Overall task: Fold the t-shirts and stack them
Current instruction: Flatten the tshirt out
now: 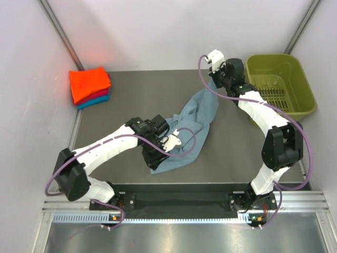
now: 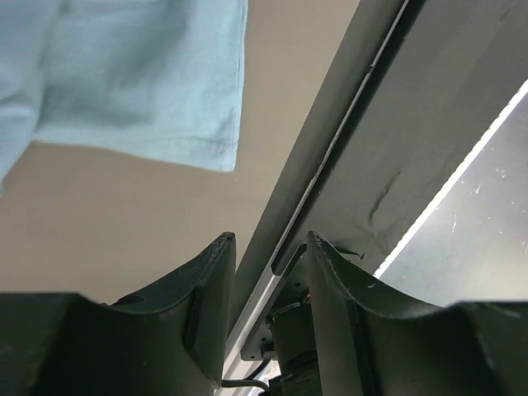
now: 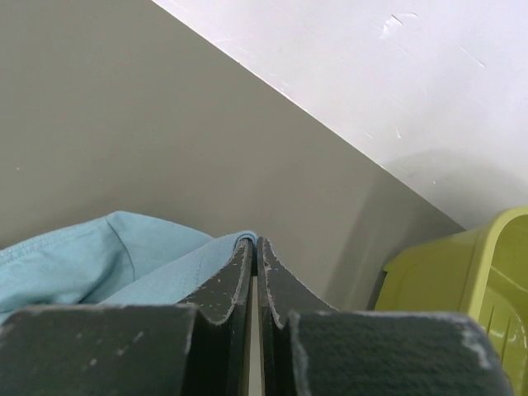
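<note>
Clearly, the right hand [image 3: 254, 247] pinches the grey-blue shirt [image 3: 99, 256].

Bright even light, soft shadows; right pincer [image 3: 254, 241] slightly blurred.

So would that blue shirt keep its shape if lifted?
Probably floppy: the blue shirt lies rumpled, trailing from the right gripper pinching its edge. Likely light, since that small pinch holds it. Pushed, it would probably bunch up.
</note>
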You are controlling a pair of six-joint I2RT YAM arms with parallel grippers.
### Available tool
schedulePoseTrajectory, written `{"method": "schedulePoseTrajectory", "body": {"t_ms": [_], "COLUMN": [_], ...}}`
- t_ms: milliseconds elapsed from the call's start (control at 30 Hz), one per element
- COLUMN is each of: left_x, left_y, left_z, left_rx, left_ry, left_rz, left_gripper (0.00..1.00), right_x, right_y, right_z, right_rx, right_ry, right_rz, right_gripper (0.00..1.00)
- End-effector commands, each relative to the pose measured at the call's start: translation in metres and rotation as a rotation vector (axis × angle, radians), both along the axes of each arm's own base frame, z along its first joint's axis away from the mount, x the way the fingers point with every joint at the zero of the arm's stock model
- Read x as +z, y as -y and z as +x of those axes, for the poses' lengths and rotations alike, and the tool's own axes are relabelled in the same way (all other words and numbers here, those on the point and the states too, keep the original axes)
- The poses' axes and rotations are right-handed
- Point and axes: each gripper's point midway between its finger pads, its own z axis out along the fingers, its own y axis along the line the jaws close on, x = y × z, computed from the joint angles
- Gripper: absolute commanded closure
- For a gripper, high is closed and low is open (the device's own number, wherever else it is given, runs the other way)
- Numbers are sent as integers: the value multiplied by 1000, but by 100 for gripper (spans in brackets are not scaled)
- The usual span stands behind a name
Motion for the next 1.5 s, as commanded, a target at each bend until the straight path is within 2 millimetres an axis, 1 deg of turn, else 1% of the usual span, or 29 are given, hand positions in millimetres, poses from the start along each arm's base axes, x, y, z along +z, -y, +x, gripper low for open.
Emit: {"method": "schedulePoseTrajectory", "body": {"t_ms": [0,33,167,267,300,333,400,433,500,567,600,800,933,967,1067,1200,1400,1467], "left_x": [-12,-19,-36,-52,-52,-55,-64,-68,-78,-82,-87,-98,-98,-99,-103,-115,-115,-115], "left_y": [9,9,14,13,12,16,17,22,21,23,21,17,14,11,8,-1,-1,-1], "left_z": [1,0,0,-2,-2,2,3,6,7,11,12,15,14,17,19,15,9,8], "left_rx": [-14,-20,-33,-36,-32,-27,-11,-3,22,39,45,74,92,108,115,118,111,109], "left_ry": [-11,-26,-48,-61,-65,-48,-55,-47,-48,-36,-35,-35,-45,-25,-24,-59,-89,-91], "left_rz": [10,28,56,83,95,86,91,80,99,101,118,171,194,210,240,313,321,322], "left_gripper": [55,55,54,55,55,55,55,55,56,56,56,58,58,57,57,57,56,58], "right_x": [50,51,53,55,55,54,51,51,49,48,45,36,34,34,30,28,32,33], "right_y": [4,5,5,5,4,3,4,3,4,5,5,5,5,5,3,3,6,8], "right_z": [1,1,2,4,5,5,5,5,5,5,5,6,9,9,11,16,23,23], "right_rx": [-3,-4,-5,-6,-7,-6,-7,-5,-5,-9,-9,-10,-12,-12,-12,-11,-27,-33], "right_ry": [115,119,121,127,127,123,117,115,112,110,104,89,86,85,76,74,84,86], "right_rz": [32,32,36,36,37,38,36,32,28,25,22,15,15,16,18,21,38,41], "right_gripper": [100,100,100,100,100,100,100,100,100,100,100,100,100,100,100,100,100,100]}}
